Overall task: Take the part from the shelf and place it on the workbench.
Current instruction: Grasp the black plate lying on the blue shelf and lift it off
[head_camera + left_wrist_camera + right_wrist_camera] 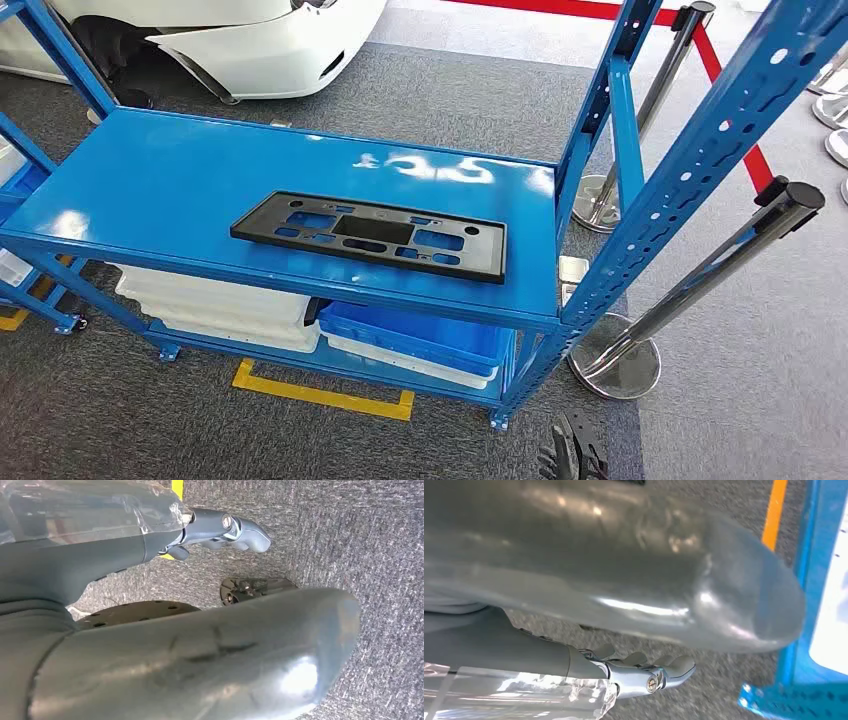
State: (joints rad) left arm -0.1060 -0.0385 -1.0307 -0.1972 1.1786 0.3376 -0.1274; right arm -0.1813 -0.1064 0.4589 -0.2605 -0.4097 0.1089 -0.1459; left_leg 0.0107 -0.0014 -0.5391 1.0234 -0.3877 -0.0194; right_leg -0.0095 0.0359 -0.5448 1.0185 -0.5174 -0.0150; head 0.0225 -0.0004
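On the top deck of the blue shelf (150,190) lies the part (370,236), a flat black rectangular frame with cut-outs, and nothing is touching it. It sits toward the front edge, right of the middle. Its long axis runs along the shelf's length, slightly skewed, with the right end nearer the front edge than the left. Below, on the lower deck, we've got white trays (215,305) and a blue bin (420,340) side by side.

Both arms hang over the grey carpet (350,540). The left hand (220,530) holds nothing, its fingers loosely extended. The right hand (644,672) is empty too, fingers gently curved and apart, close to the shelf's blue foot (774,702). Chrome barrier posts (640,330) stand off the shelf's right end.
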